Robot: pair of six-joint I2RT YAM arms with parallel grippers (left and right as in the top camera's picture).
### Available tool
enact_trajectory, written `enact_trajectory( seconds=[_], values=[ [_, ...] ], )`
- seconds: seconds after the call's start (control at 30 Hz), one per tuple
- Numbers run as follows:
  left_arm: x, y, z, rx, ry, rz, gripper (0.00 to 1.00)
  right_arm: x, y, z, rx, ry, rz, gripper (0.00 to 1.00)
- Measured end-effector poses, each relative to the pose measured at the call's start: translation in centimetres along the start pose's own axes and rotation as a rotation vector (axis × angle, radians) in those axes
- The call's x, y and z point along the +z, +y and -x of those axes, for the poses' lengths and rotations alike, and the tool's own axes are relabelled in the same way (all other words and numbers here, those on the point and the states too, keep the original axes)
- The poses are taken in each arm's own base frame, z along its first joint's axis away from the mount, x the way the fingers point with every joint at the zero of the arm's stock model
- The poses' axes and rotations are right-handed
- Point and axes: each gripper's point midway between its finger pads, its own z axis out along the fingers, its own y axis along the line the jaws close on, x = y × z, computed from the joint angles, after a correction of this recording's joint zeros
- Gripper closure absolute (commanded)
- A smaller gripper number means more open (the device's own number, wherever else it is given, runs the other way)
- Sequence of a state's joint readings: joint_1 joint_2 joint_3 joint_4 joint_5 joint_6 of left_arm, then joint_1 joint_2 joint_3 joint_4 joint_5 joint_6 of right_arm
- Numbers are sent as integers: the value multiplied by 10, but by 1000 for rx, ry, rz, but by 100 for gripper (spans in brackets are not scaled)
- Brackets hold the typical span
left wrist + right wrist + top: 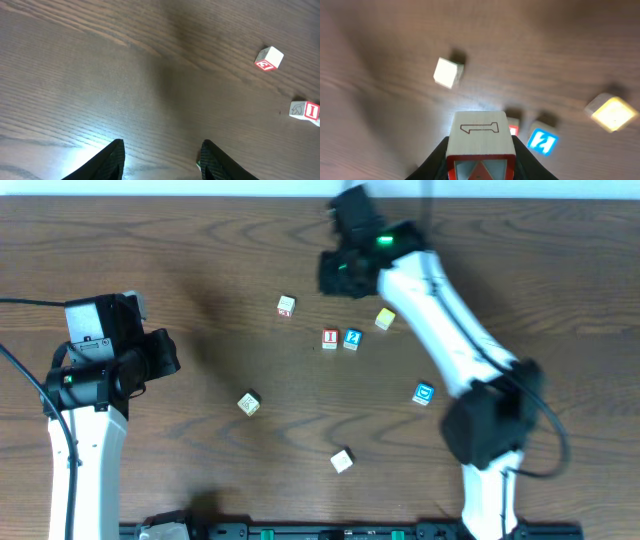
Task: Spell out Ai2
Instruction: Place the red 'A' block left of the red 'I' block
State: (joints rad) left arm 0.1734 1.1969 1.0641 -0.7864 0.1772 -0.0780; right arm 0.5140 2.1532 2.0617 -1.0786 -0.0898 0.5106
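Overhead row: I block (330,338) and 2 block (352,338) side by side
Right fingers (432,165): clenched on a block (481,145) (top face shows 1), raised near row
Left fingers (107,160): spread, empty
Remaining: A unplaced

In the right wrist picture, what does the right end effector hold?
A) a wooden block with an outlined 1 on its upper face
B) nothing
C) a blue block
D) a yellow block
A: the wooden block with the outlined 1 sits clamped in the right end effector.
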Motion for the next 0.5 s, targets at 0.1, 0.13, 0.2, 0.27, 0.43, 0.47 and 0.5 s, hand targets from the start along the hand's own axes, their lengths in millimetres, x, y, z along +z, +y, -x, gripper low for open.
enact_trajectory(
  seconds=[0.1, 0.13, 0.2, 0.27, 0.43, 0.47, 0.5],
  values=[
    [0, 0, 0, 0, 0, 0, 50, 30, 15, -18, -50, 64, -35, 98],
    [0, 0, -1, 0, 3, 0, 50, 42, 19, -27, -68, 90, -49, 98],
    [0, 0, -2, -1, 9, 1, 50, 54, 22, -39, -86, 121, -67, 99],
    [0, 1, -3, -2, 14, 2, 50, 62, 23, -45, -97, 138, -81, 98],
    [0, 1, -4, -2, 16, 3, 50, 74, 23, -55, -114, 161, -114, 98],
    [0, 1, -4, -2, 16, 3, 49, 76, 22, -56, -119, 164, -126, 99],
    [0, 1, -4, -2, 16, 2, 50, 79, 20, -58, -121, 168, -139, 99]
  ],
)
